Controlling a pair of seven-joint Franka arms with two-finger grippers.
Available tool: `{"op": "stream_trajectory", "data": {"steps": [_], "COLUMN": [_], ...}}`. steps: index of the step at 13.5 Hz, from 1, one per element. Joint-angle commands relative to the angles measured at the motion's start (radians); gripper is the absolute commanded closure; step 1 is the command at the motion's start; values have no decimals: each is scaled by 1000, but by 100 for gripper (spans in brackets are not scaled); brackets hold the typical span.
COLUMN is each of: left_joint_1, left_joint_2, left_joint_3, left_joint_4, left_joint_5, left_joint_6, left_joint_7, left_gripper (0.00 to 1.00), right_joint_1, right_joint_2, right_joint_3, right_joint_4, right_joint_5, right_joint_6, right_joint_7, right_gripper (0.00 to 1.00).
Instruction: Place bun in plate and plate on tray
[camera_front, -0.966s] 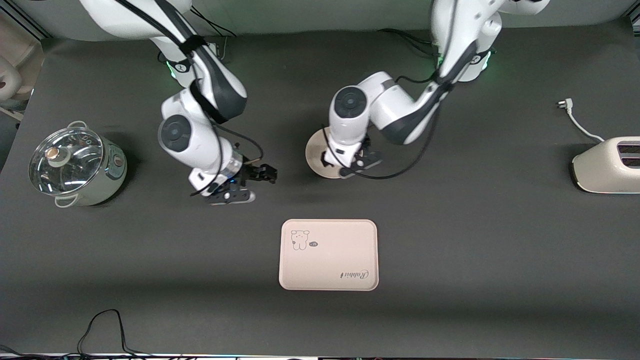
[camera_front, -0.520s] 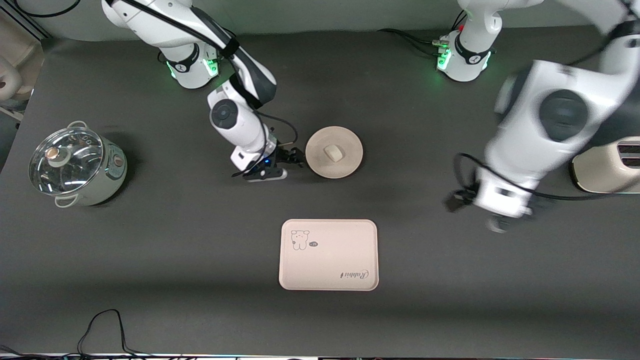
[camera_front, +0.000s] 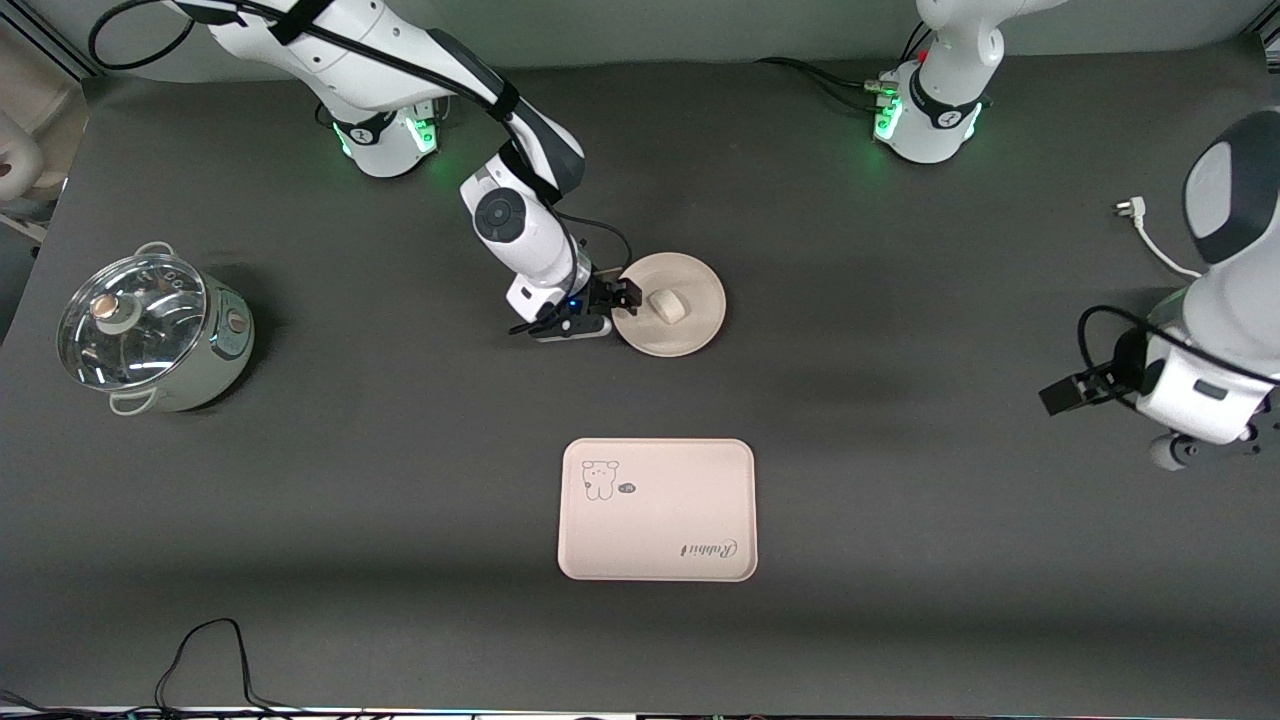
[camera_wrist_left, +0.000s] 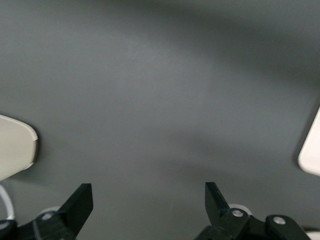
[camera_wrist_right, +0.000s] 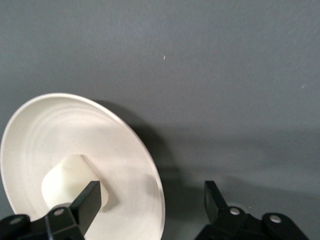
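Two arms: both Frankas at a dark table (camera_front: 900, 600), one working, one moving away.
Left arm: high over the table end by the toaster; still moving away.
Right arm: reaches from its base down to the plate's edge.
Pot: steel pot (camera_front: 150, 335) with glass lid, well apart from the plate, toward the right arm's end.
Toaster: cream toaster (camera_wrist_left: 15, 145) at the left arm's end, mostly covered by the left arm in front view.
Tray: tray (camera_front: 657, 509) nearer the front camera than the plate, well apart from it, nothing on it.
Plate: plate (camera_front: 690, 325) flat on the table, farther from the front camera than the tray.
Right gripper: right gripper (camera_front: 612, 305) low at the plate rim on the pot's side; fingers (camera_wrist_right: 89, 200) spread apart, one over the plate's inside near the bun, the other off the plate over bare table; rim sits between them, grip not closed.
Left gripper: left gripper (camera_wrist_left: 148, 200) over bare table beside the toaster; fingers wide apart, holding nothing.
Bun: bun (camera_front: 667, 305) lies in the plate, near its middle.
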Motion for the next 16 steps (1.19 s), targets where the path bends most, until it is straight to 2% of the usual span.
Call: {"op": "stream_trajectory", "data": {"steps": [1, 2, 3, 4, 7, 9, 10, 13, 16], "left_joint_1": [-209, -271, -287, -283, -264, -278, -281, -348, -338], "left_joint_2": [-71, -80, -80, -81, -101, -173, -181, -202, -204], "left_joint_3": [252, 331, 362, 367, 377, 377, 381, 463, 463], "left_joint_4": [-15, -15, -15, -14, -23, -121, -133, -136, -133], "left_joint_5": [-5, -8, -10, -31, -110, -110, -110, -111, -110], "left_joint_6": [-57, -57, -57, -54, -59, -15, -7, -23, -23], "left_joint_7": [98, 151, 202, 219, 218, 203, 203, 196, 186], "left_gripper": [0, 0, 0, 0, 0, 0, 0, 0, 0], "right_joint_1": [22, 22, 22, 22, 19, 15, 10, -22, -69], "right_joint_2": [29, 37, 40, 40, 40, 39, 36, -1, 25], "right_joint_3": [-9, -9, -9, -9, -10, -10, -10, -12, -15], "right_joint_4": [6, 6, 6, 7, 26, 64, 91, 220, 422], "right_joint_5": [0, 2, 0, 3, 3, 3, 5, 16, 2], "right_joint_6": [45, 49, 49, 48, 43, 25, -7, -177, -279], "right_joint_7": [21, 21, 21, 26, 61, 88, 96, 98, 81], "right_gripper": [31, 54, 94, 100, 100, 100, 100, 100, 100]}}
